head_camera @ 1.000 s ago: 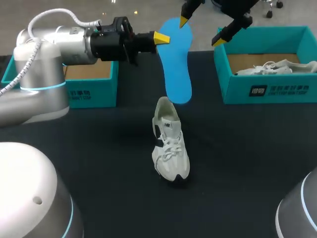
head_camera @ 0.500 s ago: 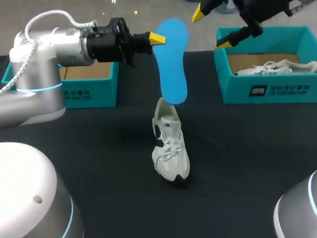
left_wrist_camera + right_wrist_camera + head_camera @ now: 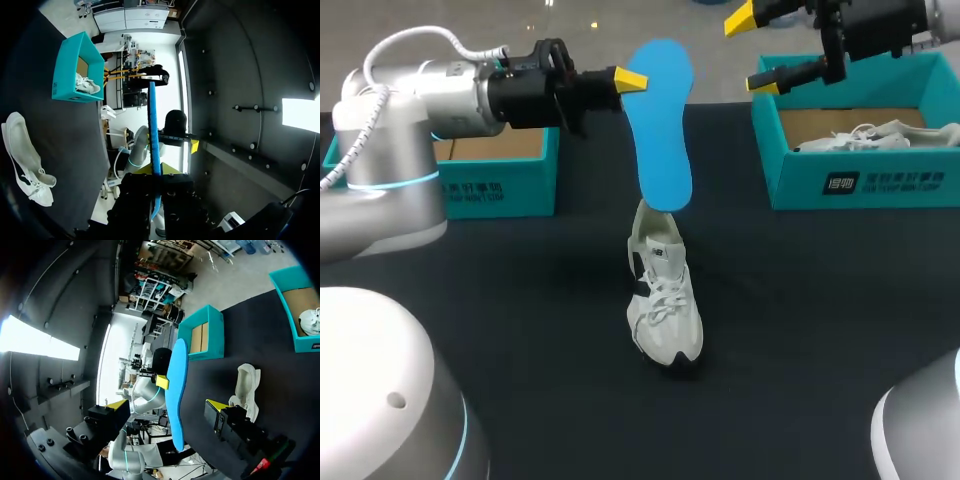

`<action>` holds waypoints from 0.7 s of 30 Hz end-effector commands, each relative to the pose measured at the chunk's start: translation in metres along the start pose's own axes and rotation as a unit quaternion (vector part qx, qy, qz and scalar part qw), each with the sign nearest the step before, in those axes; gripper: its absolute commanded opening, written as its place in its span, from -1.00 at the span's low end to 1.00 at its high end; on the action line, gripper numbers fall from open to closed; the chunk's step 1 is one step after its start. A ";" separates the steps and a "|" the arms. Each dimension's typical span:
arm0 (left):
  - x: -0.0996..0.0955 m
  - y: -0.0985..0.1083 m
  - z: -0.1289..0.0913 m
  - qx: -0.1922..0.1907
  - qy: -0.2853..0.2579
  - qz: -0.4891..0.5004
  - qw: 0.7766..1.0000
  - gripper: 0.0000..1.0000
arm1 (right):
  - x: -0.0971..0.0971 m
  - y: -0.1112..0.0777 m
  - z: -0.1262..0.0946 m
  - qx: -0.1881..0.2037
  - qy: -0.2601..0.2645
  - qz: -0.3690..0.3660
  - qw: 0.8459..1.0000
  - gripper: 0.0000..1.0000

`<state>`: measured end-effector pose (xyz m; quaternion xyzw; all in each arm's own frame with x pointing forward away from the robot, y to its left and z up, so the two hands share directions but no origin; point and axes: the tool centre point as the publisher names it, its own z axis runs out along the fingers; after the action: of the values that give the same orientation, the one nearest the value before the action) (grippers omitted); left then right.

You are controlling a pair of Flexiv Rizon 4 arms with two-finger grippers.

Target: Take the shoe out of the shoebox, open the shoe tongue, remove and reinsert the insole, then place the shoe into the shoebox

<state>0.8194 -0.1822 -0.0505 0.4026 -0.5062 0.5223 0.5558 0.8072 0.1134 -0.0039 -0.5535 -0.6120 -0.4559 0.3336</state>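
**A:** Which step is this? In the head view, the insole (image 3: pixel 660 125) is out of the shoe (image 3: pixel 663 295) and hanging in the air. The left gripper (image 3: pixel 630 79) pinches it near the upper end, which looks like the wider one. Its long axis is close to vertical, with the narrow end down, right over the shoe's heel opening. Can't tell if they touch.

**B:** I'd say that's the turn from "remove" to "reinsert". The shoe stands on its sole mid-counter (image 3: pixel 820 330), toe towards the robot, heel towards the far edge, so its long axis runs near-to-far. The right gripper (image 3: pixel 755 50) is up by the right shoebox (image 3: pixel 860 185), fingers spread wide, holding nothing.

**A:** In the left wrist view the insole (image 3: pixel 152 125) is edge-on, a thin blue line running straight out from between that gripper's closed fingers. The shoe (image 3: pixel 25 155) sits off to one side on the counter.

**B:** In the right wrist view the right gripper (image 3: pixel 166 404) gapes open. The insole (image 3: pixel 176 390) is ahead of it, not touching, and the shoe (image 3: pixel 246 387) is past that.

**A:** My guess for the next move is to lower the bottom end into the opening. Then swing the insole from upright to lying along the shoe's near-to-far line. The free gripper probably has to steady the shoe, or it'll skid.
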 end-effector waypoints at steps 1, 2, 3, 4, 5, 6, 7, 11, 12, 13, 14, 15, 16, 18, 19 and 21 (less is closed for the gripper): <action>0.001 0.001 -0.002 0.000 -0.003 0.000 1.000 -1.00 | -0.003 0.000 0.004 -0.001 0.055 0.000 0.998 1.00; 0.002 0.001 -0.002 0.000 -0.003 0.001 1.000 -1.00 | -0.003 0.000 0.004 -0.001 0.055 0.000 0.998 1.00; 0.002 0.001 -0.002 -0.001 -0.004 0.001 1.000 -1.00 | -0.003 0.000 0.004 -0.001 0.055 0.000 0.998 1.00; 0.003 0.000 -0.003 -0.001 -0.004 0.001 1.000 -1.00 | -0.003 0.000 0.004 -0.001 0.055 0.000 0.998 1.00; 0.003 0.000 -0.003 -0.001 -0.005 0.002 1.000 -1.00 | -0.003 0.000 0.004 -0.001 0.055 0.000 0.998 1.00; 0.003 -0.001 -0.003 -0.002 -0.005 0.002 1.000 -1.00 | -0.003 0.000 0.004 -0.001 0.055 0.000 0.998 1.00; 0.003 -0.001 -0.002 -0.002 -0.005 0.003 1.000 -1.00 | -0.003 0.000 0.004 -0.001 0.055 0.000 0.998 1.00; 0.008 -0.002 -0.001 -0.005 -0.003 0.008 1.000 -1.00 | -0.010 -0.003 0.009 -0.001 0.071 0.008 0.997 1.00; 0.009 -0.002 0.000 -0.006 -0.003 0.010 1.000 -1.00 | -0.013 -0.005 0.011 0.000 0.077 0.012 0.997 1.00; 0.010 -0.001 0.000 -0.006 -0.003 0.011 1.000 -1.00 | -0.016 -0.007 0.012 0.000 0.079 0.013 0.997 1.00; 0.010 -0.001 0.000 -0.007 -0.003 0.011 1.000 -1.00 | -0.018 -0.008 0.014 -0.003 0.084 0.014 0.996 1.00; 0.011 -0.001 0.000 -0.008 -0.003 0.012 1.000 -1.00 | -0.020 -0.009 0.014 -0.008 0.091 0.015 0.996 1.00; 0.011 -0.001 -0.001 -0.008 -0.004 0.013 1.000 -1.00 | -0.022 -0.010 0.015 -0.009 0.094 0.015 0.995 1.00; 0.010 -0.001 -0.001 -0.008 -0.006 0.013 1.000 -1.00 | -0.026 -0.011 0.016 -0.010 0.098 0.019 0.995 1.00; 0.010 -0.001 -0.001 -0.007 -0.006 0.013 1.000 -1.00 | -0.027 -0.012 0.016 -0.011 0.099 0.020 0.995 1.00; 0.010 -0.001 -0.001 -0.007 -0.007 0.013 1.000 -1.00 | -0.029 -0.012 0.015 -0.012 0.100 0.021 0.995 1.00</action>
<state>0.8204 -0.1805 -0.0417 0.3949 -0.5179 0.5239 0.5490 0.8058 0.1179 -0.0325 -0.5239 -0.5642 -0.5016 0.3944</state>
